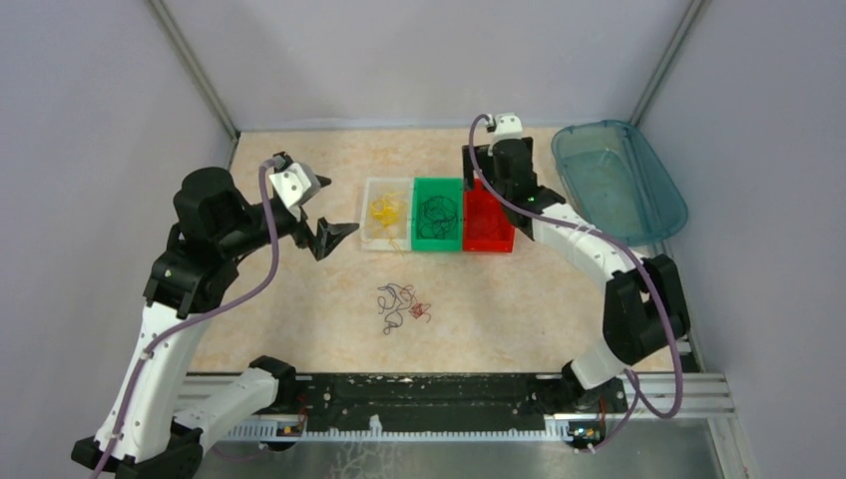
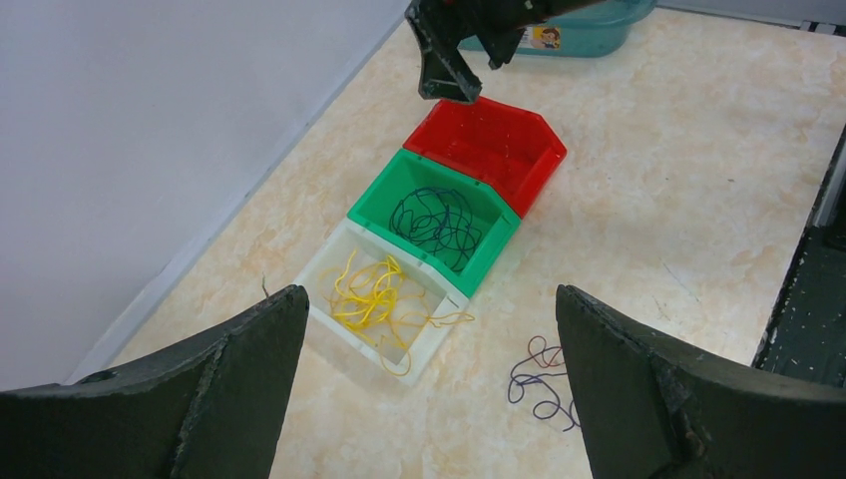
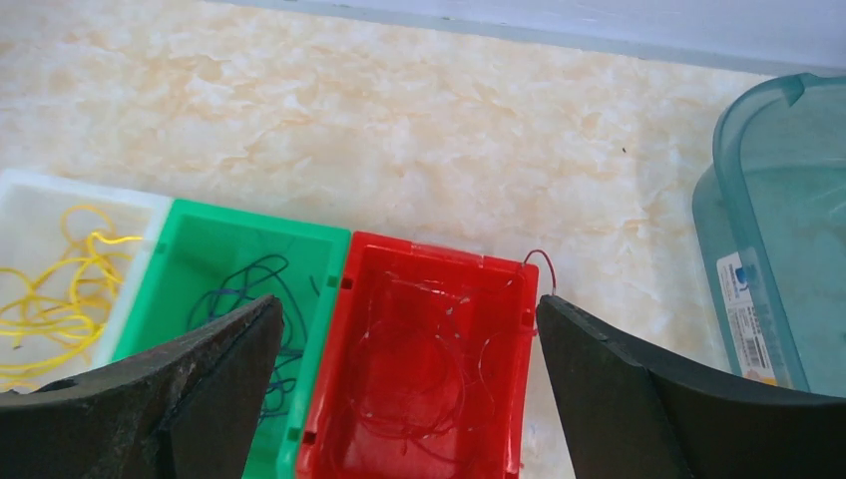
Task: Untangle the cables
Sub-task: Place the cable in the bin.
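Observation:
A loose tangle of dark purple cables (image 1: 393,302) with a small red bunch (image 1: 420,311) lies on the table in front of the bins. Yellow cables (image 2: 374,294) fill the white bin (image 2: 321,254), and one strand trails over its rim. Dark cables (image 2: 439,220) sit in the green bin (image 2: 377,185). Red cables (image 3: 429,369) lie in the red bin (image 3: 419,249), with one loop over its right rim. My left gripper (image 2: 429,294) hovers open and empty, left of the white bin. My right gripper (image 3: 407,299) hangs open above the red bin, holding nothing.
A teal plastic tub (image 1: 619,180) stands at the back right, close to the right arm. Grey walls close in the table on the left, back and right. A black rail (image 1: 439,404) runs along the near edge between the arm bases.

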Robot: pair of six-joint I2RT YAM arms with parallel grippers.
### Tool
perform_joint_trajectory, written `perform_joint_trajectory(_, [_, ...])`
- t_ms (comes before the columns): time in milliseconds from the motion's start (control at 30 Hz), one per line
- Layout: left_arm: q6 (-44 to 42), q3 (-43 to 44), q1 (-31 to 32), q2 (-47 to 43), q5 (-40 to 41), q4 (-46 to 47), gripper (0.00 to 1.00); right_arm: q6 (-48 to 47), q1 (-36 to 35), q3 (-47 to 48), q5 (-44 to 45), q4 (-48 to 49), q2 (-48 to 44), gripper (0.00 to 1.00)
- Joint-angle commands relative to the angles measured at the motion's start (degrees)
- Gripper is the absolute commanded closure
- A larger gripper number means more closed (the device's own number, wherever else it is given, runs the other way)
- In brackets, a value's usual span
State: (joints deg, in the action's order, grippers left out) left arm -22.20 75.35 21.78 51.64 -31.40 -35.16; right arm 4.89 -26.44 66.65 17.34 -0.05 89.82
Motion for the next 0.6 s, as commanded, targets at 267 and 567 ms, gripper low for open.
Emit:
perform_joint_trajectory(267, [0.65, 0.36, 0.18, 4.44, 6.87, -1.71, 0.01, 12.62, 1.58, -8.12, -15.74, 10.68, -16.08, 0.01])
perform_joint_trajectory(567, [-2.77, -3.51, -5.49, 7.03, 7.16, -2.86, 0.01, 9.06, -14.55, -14.5, -21.94, 10.84, -13.11, 0.33])
